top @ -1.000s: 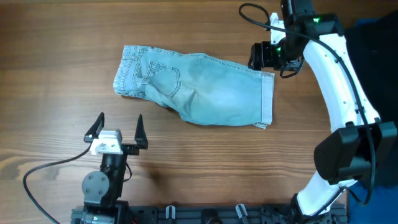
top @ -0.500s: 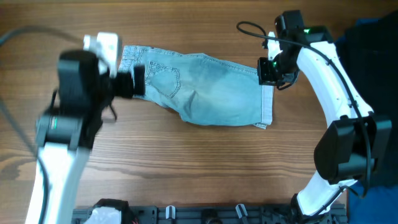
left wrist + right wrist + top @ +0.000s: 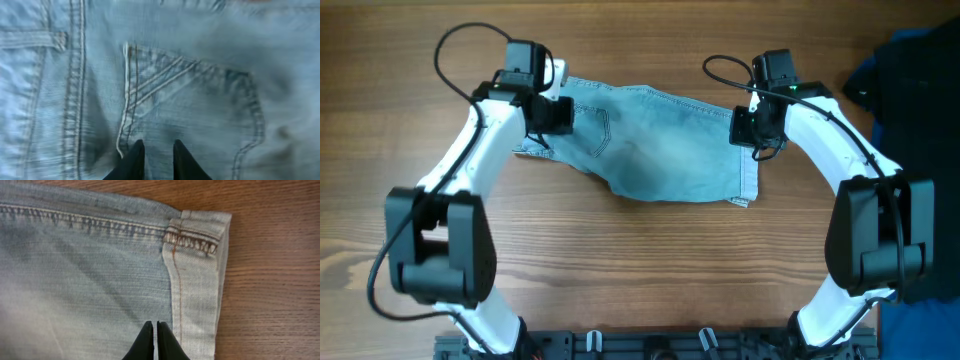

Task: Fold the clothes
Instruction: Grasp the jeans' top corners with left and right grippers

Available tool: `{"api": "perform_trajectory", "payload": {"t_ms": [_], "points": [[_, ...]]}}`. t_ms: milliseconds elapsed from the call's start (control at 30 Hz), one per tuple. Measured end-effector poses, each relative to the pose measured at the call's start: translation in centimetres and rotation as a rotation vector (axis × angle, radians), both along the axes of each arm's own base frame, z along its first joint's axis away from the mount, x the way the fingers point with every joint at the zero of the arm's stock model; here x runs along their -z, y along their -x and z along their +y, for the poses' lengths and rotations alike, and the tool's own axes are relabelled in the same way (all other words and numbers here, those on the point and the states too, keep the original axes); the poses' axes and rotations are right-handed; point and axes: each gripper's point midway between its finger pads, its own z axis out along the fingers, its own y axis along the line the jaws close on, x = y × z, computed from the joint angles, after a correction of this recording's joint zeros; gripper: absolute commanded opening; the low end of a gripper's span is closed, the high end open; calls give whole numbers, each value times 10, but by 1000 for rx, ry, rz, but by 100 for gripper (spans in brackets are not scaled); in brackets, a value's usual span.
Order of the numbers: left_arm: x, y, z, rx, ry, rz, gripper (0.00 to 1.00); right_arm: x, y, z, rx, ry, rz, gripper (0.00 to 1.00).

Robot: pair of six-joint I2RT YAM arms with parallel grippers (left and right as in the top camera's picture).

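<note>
The pair of pale, faded light-blue denim jeans (image 3: 660,150) lies flat on the wooden counter (image 3: 620,270), reaching from one claw to the other. The left claw (image 3: 156,152) is above the waistband end, with the stitched back pocket (image 3: 200,105) just ahead of its tips. Its jaws stand narrow with a sliver of denim between them; I cannot tell whether they have caught cloth. The right claw (image 3: 153,330) is closed, tips together, on the leg end, with the stitched hem band (image 3: 197,280) just to its right. This looks like the grasping step before a fold. Next, each claw needs a sure pinch, then an even lift and carry across. No brand, label or writing can be read.
</note>
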Motion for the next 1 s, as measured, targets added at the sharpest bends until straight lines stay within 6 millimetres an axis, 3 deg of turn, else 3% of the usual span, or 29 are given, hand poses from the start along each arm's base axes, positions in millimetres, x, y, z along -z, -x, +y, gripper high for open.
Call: {"api": "perform_trajectory", "payload": {"t_ms": [167, 300, 467, 667, 800, 933, 1000], "points": [[15, 21, 8, -45, -35, 111, 20, 38, -1, -6, 14, 40, 56, 5], [17, 24, 18, -88, -80, 126, 21, 45, -13, -3, 11, 43, 26, 5], [27, 36, 21, -110, -91, 191, 20, 42, -58, -17, 14, 122, -146, 5], [57, 42, 9, -107, -46, 273, 19, 39, -94, -40, 49, 76, -280, 8], [60, 43, 6, -112, -25, 286, 4, 36, -115, -40, -3, 33, -377, 16], [55, 41, 6, -126, -22, 288, 15, 30, -112, -39, -66, 28, -351, 26], [35, 26, 5, -129, -16, 229, 16, 2, -100, -50, -50, 44, -335, 26]]}}
